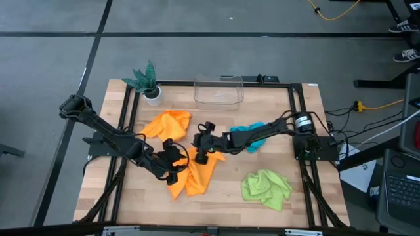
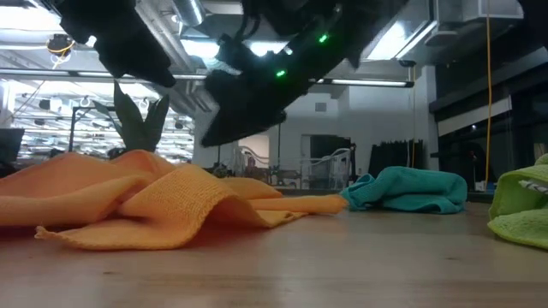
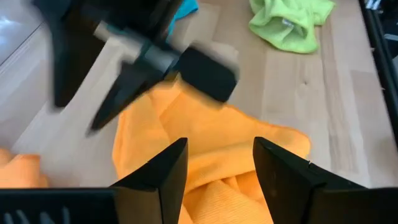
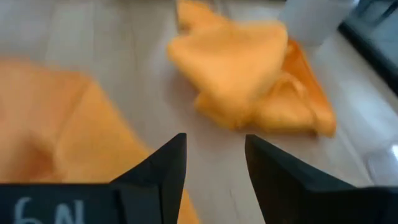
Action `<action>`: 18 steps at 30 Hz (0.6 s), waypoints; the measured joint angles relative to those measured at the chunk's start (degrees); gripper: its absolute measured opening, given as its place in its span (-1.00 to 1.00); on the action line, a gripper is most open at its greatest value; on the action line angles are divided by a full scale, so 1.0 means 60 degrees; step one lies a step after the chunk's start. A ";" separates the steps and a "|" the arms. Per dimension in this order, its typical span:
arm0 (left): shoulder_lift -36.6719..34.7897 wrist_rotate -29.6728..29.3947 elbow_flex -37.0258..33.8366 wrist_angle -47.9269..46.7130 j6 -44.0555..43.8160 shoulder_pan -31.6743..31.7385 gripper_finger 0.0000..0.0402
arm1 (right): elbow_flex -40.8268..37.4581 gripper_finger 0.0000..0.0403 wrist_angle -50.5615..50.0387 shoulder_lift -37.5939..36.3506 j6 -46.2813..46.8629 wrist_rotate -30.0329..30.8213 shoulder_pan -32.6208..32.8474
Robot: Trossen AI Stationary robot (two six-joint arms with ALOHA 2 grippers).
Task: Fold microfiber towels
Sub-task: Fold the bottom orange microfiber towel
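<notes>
We see two black jointed arms, the left arm (image 1: 111, 136) and the right arm (image 1: 262, 134), each built of slim dark links. The right arm's base carries a silver cylindrical motor housing (image 1: 302, 122). Green indicator lights (image 2: 300, 56) glow on the dark arm body in the low view.

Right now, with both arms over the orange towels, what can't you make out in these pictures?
- Whether the nearer orange towel is folded at all: high view, both grippers and their arms cover its upper part.
- The teal towel: high view, right arm crosses it.
- The lime green towel: low view, cut off by the edge.
- The right gripper: left wrist view, blurred.
</notes>
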 joint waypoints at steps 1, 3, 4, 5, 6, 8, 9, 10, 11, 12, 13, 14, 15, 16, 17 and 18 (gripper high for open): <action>0.0000 -0.0004 0.0000 -0.0018 -0.0004 0.0001 -0.12 | 0.0005 -0.17 -0.0424 -0.0193 0.0037 -0.0395 0.0006; 0.0000 -0.0007 0.0000 -0.0086 0.0000 -0.0002 -0.12 | 0.0018 -0.17 -0.1284 -0.0462 0.0257 -0.1370 0.0006; 0.0000 -0.0006 0.0000 -0.0096 0.0000 -0.0003 -0.12 | 0.0018 -0.17 -0.1377 -0.0469 0.0317 -0.1838 0.0003; 0.0000 -0.0004 0.0000 -0.0095 0.0000 -0.0003 -0.12 | 0.0013 -0.17 -0.1362 -0.0413 0.0361 -0.2135 0.0006; 0.0000 -0.0005 0.0000 -0.0097 0.0004 -0.0003 -0.12 | 0.0001 -0.17 -0.1310 -0.0319 0.0447 -0.2339 0.0010; 0.0000 -0.0011 0.0000 -0.0099 0.0004 -0.0002 -0.12 | 0.0013 -0.17 -0.0878 0.0009 0.0490 -0.2475 0.0015; 0.0000 -0.0011 0.0000 -0.0102 0.0004 -0.0003 -0.12 | 0.0015 -0.17 -0.0834 0.0204 0.0490 -0.2493 0.0017; 0.0000 -0.0015 0.0000 -0.0095 0.0004 -0.0003 -0.12 | 0.0010 -0.17 -0.0762 0.0401 0.0493 -0.2499 0.0030; 0.0000 -0.0015 0.0000 -0.0095 0.0004 0.0000 -0.12 | -0.0010 -0.17 -0.0736 0.0575 0.0514 -0.2512 0.0059; 0.0000 -0.0015 0.0000 -0.0098 0.0004 -0.0002 -0.12 | -0.0025 -0.17 -0.0668 0.0713 0.0553 -0.2510 0.0085; 0.0000 -0.0015 0.0000 -0.0093 0.0004 -0.0003 -0.12 | -0.0025 -0.17 -0.0517 0.0778 0.0647 -0.2510 0.0114; 0.0000 -0.0015 0.0000 -0.0097 0.0004 -0.0001 -0.12 | -0.0025 -0.17 -0.0469 0.0781 0.0705 -0.2486 0.0157; 0.0000 -0.0016 0.0000 -0.0097 0.0004 -0.0002 -0.12 | -0.0013 -0.17 -0.0348 0.0775 0.0735 -0.2492 0.0208; 0.0000 -0.0015 0.0000 -0.0098 0.0004 -0.0001 -0.12 | 0.0003 -0.17 -0.0237 0.0767 0.0741 -0.2492 0.0245; 0.0000 -0.0015 0.0000 -0.0105 0.0004 -0.0003 -0.12 | 0.0004 -0.17 -0.0227 0.0763 0.0738 -0.2492 0.0284; 0.0000 -0.0018 0.0000 -0.0102 0.0004 -0.0003 -0.12 | 0.0004 -0.17 -0.0221 0.0765 0.0738 -0.2508 0.0314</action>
